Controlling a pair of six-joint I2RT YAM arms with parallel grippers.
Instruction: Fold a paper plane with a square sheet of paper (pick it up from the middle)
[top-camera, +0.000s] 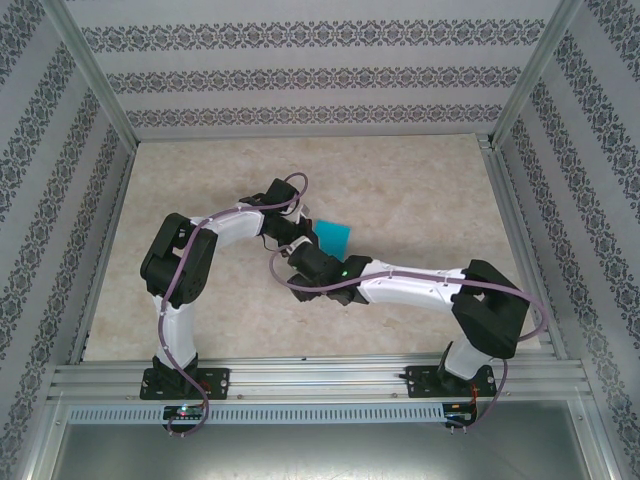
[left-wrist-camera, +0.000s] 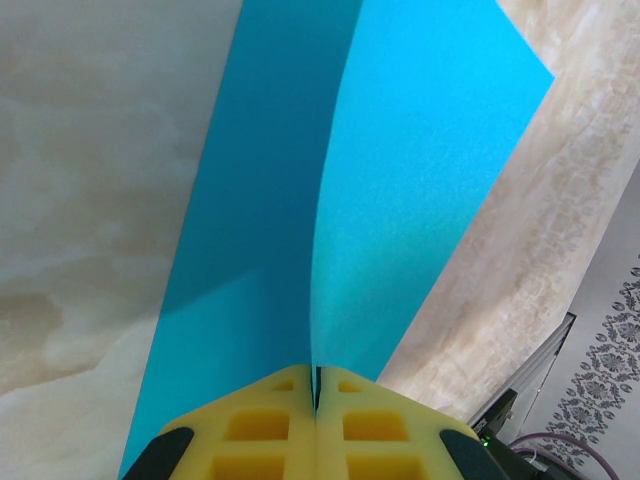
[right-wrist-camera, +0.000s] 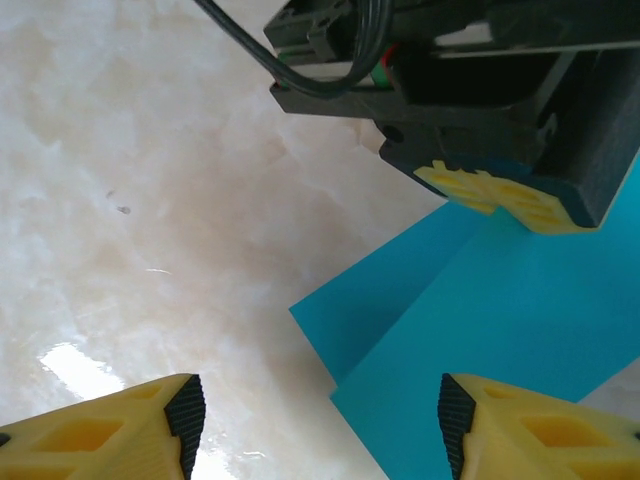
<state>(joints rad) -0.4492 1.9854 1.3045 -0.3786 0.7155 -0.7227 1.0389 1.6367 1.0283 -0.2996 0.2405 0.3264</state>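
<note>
Top external view shows both arms reaching to the middle of the counter (top-camera: 420, 180), where the blue sheet of paper (top-camera: 335, 235) is. The sheet is well apart from all four edges of the counter, and its left part is hidden under the arms. The left end effector (top-camera: 300, 226) comes to the sheet from the left side. The right end effector (top-camera: 290, 255) is just beside it, on the near side.

In the left wrist view the left end effector (left-wrist-camera: 315, 388) is closed on the sheet of paper. Its two yellow pads (left-wrist-camera: 260, 430) press together, and the edge of the paper goes into the thin line between them. From this place the paper is bent into two faces that meet along one line running away from the pads. The left face is darker and the right face is brighter.

In the right wrist view the right end effector (right-wrist-camera: 320, 415) is open and holds nothing. Its two yellow fingers (right-wrist-camera: 110, 435) stand far apart at the bottom of the view, with bare counter and one corner of the paper between them. I cannot tell if the right finger touches the paper. Higher in this view the left end effector sits on the far part of the paper, with a dark cable (right-wrist-camera: 300, 70) looped beside its body. Here the paper shows two layers, an upper one and a darker lower one that sticks out to the left.
</note>
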